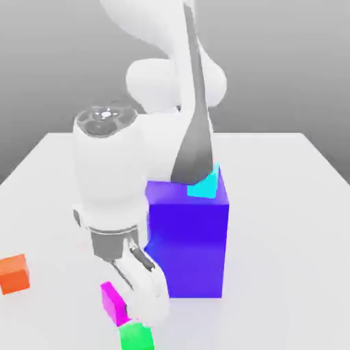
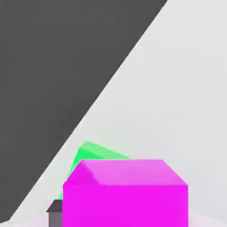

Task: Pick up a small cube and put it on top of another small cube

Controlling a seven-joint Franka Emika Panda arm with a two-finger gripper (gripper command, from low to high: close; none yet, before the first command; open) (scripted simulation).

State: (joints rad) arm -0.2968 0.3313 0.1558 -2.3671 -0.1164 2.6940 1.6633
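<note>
Standing just behind the end effector (image 1: 130,301), a tall blue-purple block (image 1: 188,236) with a cyan cube (image 1: 205,183) on top is seen; an orange cube (image 1: 14,273) lies well apart on the white surface (image 1: 287,225). The plain magenta cube (image 2: 125,195) is clamped, tilted, just above the matte green cube (image 1: 135,337).

Big blue block (image 1: 188,239) w/ cyan cube (image 1: 205,183) on top stands mid-counter (image 1: 287,205), just beside claw (image 1: 140,301); orange cube (image 1: 14,273) well apart, open counter betw.
</note>
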